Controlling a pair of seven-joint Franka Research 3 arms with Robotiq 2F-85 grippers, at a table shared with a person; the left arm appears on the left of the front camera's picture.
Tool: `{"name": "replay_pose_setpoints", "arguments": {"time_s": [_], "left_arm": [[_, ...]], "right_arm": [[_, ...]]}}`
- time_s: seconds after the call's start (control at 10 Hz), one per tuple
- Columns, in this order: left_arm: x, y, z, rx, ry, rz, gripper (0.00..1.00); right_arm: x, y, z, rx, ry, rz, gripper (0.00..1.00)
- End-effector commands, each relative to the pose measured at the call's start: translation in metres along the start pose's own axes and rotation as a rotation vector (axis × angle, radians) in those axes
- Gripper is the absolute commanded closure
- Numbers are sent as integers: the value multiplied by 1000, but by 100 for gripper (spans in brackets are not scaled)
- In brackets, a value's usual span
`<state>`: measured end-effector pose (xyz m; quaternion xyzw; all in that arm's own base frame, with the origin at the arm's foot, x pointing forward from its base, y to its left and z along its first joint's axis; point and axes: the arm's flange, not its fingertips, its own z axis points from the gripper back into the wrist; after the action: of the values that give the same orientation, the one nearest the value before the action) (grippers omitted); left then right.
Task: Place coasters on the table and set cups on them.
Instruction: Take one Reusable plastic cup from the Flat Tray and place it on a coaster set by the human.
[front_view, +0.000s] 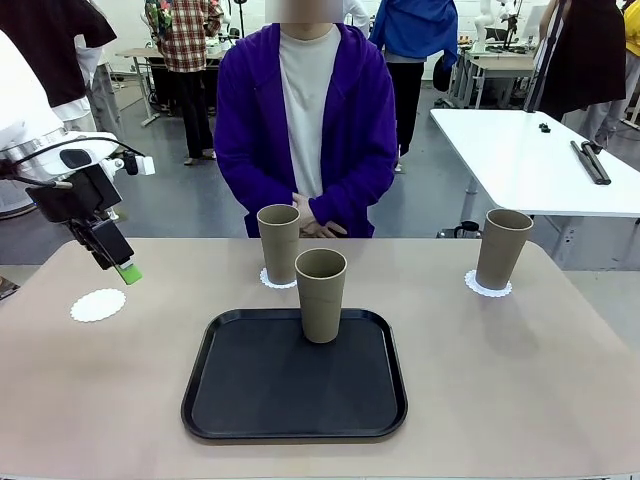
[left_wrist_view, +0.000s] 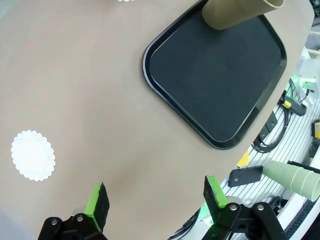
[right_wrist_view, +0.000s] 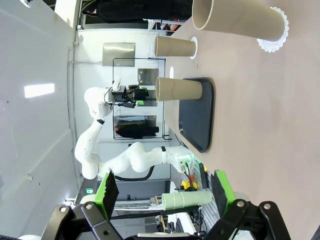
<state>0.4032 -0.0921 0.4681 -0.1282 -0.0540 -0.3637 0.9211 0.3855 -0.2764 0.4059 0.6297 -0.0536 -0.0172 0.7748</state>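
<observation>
Standing at the robot's side of the beige worktop (front_view: 500, 380) and reading it as a clock face with the person at 12, a black tray (front_view: 260, 390) lies at the centre. One khaki cup, the tray cup (front_view: 321, 294), stands upright on the tray's 12 o'clock end, close to its far rim. Just past that rim, at about 11 o'clock, the middle cup (front_view: 279, 243) stands upright on the middle coaster (front_view: 271, 280), whose lacy edge peeks out around the base. Out at 2 o'clock, well apart from the tray, the right-hand cup (front_view: 503, 248) stands on the right-hand coaster (front_view: 487, 288).

At 9 o'clock from the tray the bare coaster (front_view: 98, 305) lies flat on the worktop with no cup on it. The left gripper (front_view: 125, 268) hangs in the air near it, toward 10 o'clock, not touching it. In the left wrist view its green-padded fingers are spread wide and empty.

The right gripper (right_wrist_view: 165, 189) also has its fingers well apart and holds nothing. Its view is rolled sideways and takes in all three cups.

The person's hands (front_view: 318, 222) are clasped together at 12 o'clock, behind the far edge.
</observation>
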Motion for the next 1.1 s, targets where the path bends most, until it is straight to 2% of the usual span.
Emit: {"name": "replay_pose_setpoints", "arguments": {"time_s": [0.0,0.4,0.5,0.6,0.8,1.0], "left_arm": [[-1,-2,2,10,2,1,0],[0,-1,0,-1,0,-2,0],[28,1,-8,-49,7,-70,0],[58,-2,-13,-38,11,-184,0],[81,-16,-42,-34,-16,-334,0],[114,-22,-51,-34,-15,-447,0]], "right_arm": [[0,1,0,2,-7,-3,0],[0,1,0,2,-7,-3,0],[0,1,0,2,-7,-3,0],[0,1,0,2,-7,-3,0],[0,1,0,2,-7,-3,0],[0,1,0,2,-7,-3,0]]}}
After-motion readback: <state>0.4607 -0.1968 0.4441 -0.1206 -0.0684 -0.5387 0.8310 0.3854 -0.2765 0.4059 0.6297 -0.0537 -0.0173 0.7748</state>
